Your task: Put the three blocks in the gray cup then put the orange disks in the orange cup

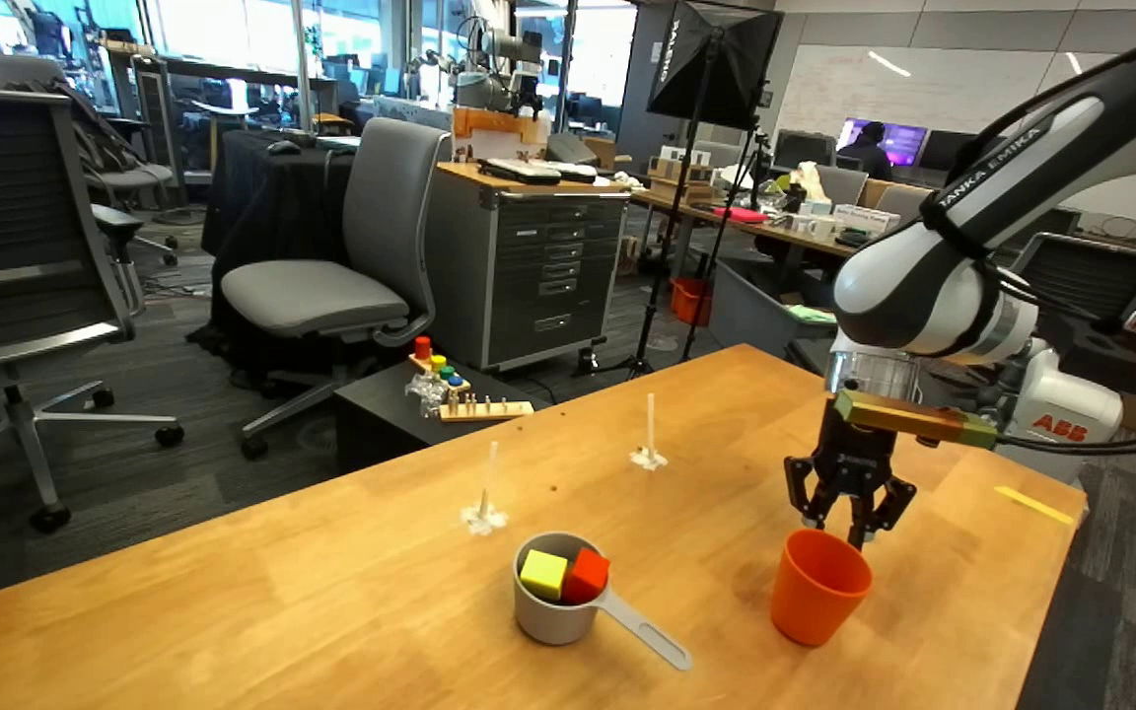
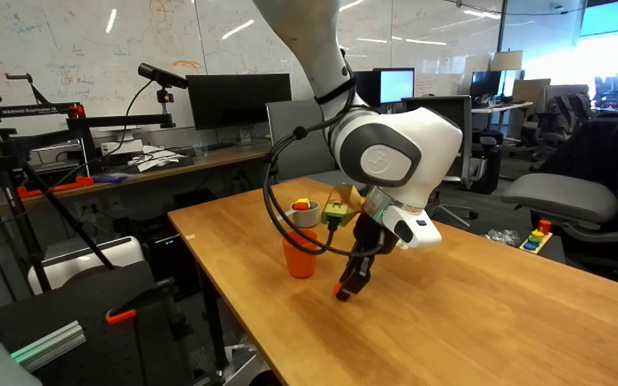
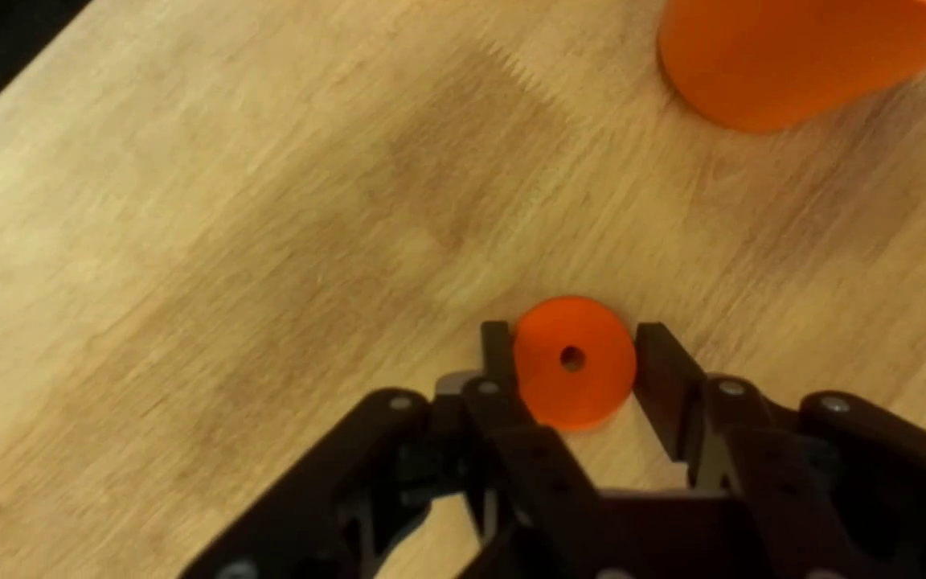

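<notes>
Below centre in the wrist view, an orange disk [image 3: 567,396] is clasped edge to edge by the fingers [image 3: 497,347] of the gripper [image 3: 575,354] — presumably for a level lift; the orange cup [image 3: 784,64], upper right, is stood nearby, likely for a short carry; in the gray cup [image 1: 550,625], lower middle of an exterior view, a yellow block [image 1: 542,575] and a red block [image 1: 588,577] are gathered as asked.

Gray chair [image 1: 317,294] near drawer cabinet [image 1: 553,271]
</notes>
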Tool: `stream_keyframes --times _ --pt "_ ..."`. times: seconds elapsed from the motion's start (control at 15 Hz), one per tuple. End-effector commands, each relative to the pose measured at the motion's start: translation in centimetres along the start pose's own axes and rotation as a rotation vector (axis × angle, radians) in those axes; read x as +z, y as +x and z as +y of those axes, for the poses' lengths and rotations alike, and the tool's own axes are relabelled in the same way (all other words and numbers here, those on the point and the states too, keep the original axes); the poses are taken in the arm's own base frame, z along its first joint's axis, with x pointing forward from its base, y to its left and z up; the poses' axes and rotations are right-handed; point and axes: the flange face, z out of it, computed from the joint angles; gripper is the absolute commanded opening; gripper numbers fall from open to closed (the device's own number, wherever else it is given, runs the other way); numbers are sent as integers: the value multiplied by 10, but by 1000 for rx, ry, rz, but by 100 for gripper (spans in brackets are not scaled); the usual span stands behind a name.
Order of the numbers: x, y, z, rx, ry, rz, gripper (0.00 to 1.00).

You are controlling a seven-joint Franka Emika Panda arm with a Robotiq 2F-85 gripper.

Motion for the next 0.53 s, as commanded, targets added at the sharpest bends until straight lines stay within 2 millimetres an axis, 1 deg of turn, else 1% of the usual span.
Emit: stream_keyframes --times 0.0,0.2,0.27,0.47 --pt "-36 -18 -10 -66 86 6 19" --pt "-71 -48 -32 -157 151 35 19" --pt "-82 -61 -41 -194 172 44 19" --pt "-102 -96 -62 -291 224 42 19"
